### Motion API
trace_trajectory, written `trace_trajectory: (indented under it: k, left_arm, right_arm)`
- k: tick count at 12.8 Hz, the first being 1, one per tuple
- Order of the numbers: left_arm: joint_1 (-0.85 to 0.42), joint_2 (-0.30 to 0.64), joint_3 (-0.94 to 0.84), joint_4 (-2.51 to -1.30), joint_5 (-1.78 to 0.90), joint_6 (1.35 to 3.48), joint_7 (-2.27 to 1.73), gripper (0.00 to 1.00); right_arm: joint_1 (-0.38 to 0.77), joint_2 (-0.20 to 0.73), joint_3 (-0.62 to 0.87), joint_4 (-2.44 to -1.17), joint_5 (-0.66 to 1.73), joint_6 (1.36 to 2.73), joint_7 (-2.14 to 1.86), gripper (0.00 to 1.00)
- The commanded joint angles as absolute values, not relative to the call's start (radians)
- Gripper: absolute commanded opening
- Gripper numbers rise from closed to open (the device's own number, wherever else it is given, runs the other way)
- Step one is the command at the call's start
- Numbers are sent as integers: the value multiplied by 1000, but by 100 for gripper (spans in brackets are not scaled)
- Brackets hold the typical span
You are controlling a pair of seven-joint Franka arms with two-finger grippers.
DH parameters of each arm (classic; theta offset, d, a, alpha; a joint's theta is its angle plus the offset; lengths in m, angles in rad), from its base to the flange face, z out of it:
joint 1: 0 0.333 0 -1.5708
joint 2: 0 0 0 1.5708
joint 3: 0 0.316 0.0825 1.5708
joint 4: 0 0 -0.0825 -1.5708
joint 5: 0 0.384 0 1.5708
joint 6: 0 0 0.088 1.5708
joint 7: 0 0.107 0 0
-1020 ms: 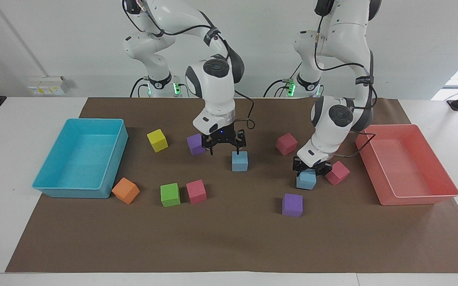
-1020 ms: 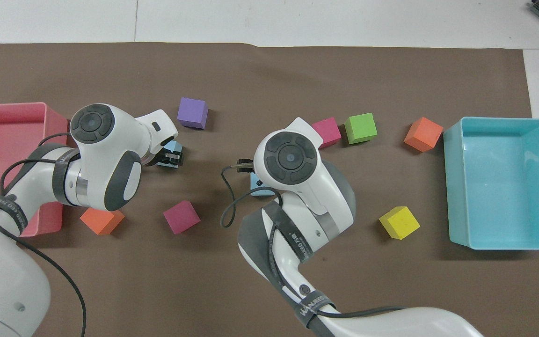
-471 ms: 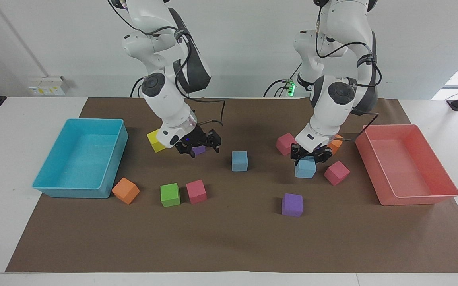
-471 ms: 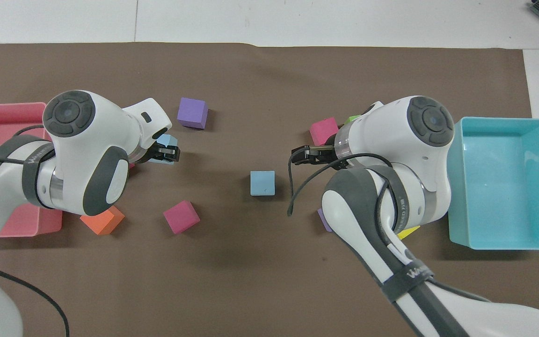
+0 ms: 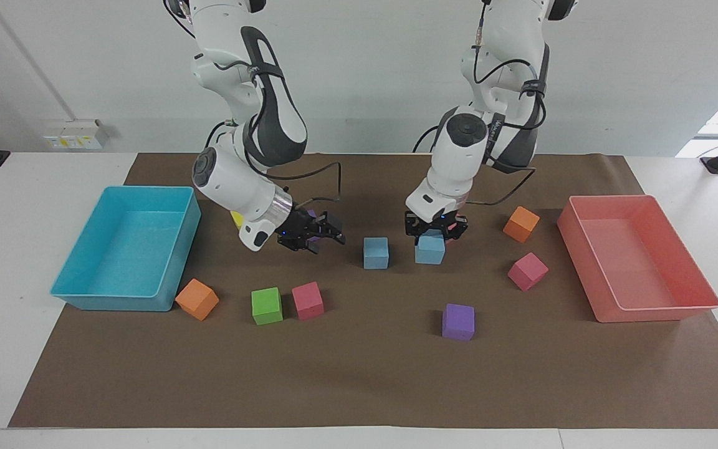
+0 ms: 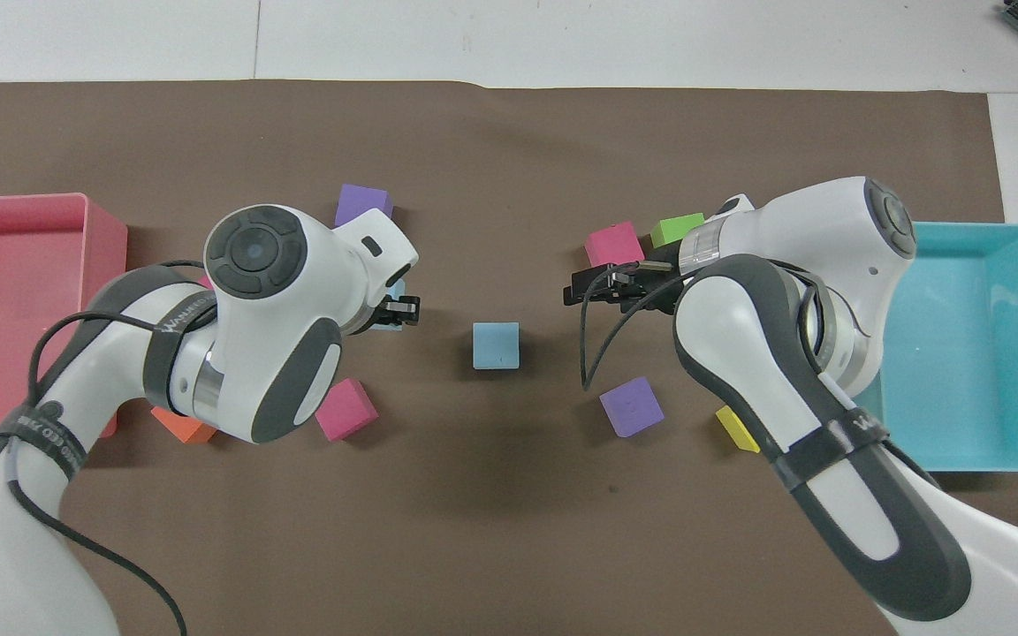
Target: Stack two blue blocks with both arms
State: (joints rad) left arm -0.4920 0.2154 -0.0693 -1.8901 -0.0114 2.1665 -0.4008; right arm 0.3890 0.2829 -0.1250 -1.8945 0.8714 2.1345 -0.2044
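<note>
One blue block (image 5: 376, 252) rests on the brown mat near the middle; it also shows in the overhead view (image 6: 496, 344). My left gripper (image 5: 432, 231) is shut on the second blue block (image 5: 429, 251) and holds it well above the mat, beside the resting one toward the left arm's end. In the overhead view the left gripper (image 6: 396, 309) covers most of the held block (image 6: 396, 291). My right gripper (image 5: 316, 237) is open and empty in the air, beside the resting block toward the right arm's end, over bare mat.
A turquoise bin (image 5: 116, 302) stands at the right arm's end, a pink bin (image 5: 658, 308) at the left arm's end. Orange (image 5: 197, 299), green (image 5: 267, 305), pink (image 5: 307, 300), purple (image 5: 458, 322), pink (image 5: 527, 271) and orange (image 5: 521, 223) cubes lie scattered on the mat.
My left gripper has lifted its blue block and carried it toward the middle, next to the resting block. My right gripper has drawn away from the resting block toward the right arm's end.
</note>
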Motion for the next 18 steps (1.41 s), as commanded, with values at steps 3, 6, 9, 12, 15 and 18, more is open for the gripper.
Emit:
trace_trajectory:
  k: [3,6,9,12,15,18]
  left_arm:
    - [-578,270,-55,-1810,9,2174,-515,10]
    - [-603,285,-57,-1784,6,2177,-549,10]
    - [-641,310,-57,-1756,8,2178,-584,10]
    - [-647,316,-57,-1758,5,2189,-594,10]
    - [-646,331,-57,-1759,2,2195,-594,10]
    - [-647,331,-58,-1764,-2,2197,-604,11]
  right_arm:
    - [341,290,-112,-1954,1058,2122,-275,0]
    - [347,317,-112,-1976,1141,2115,-319,0]
    - [336,328,-112,-1988,1177,2091,-328,0]
    - [317,362,-112,-1993,1223,2036,-337,0]
    - [319,391,-110,-2000,1293,2023,-339,0]
    - [321,411,-109,-2002,1361,2011,-339,0]
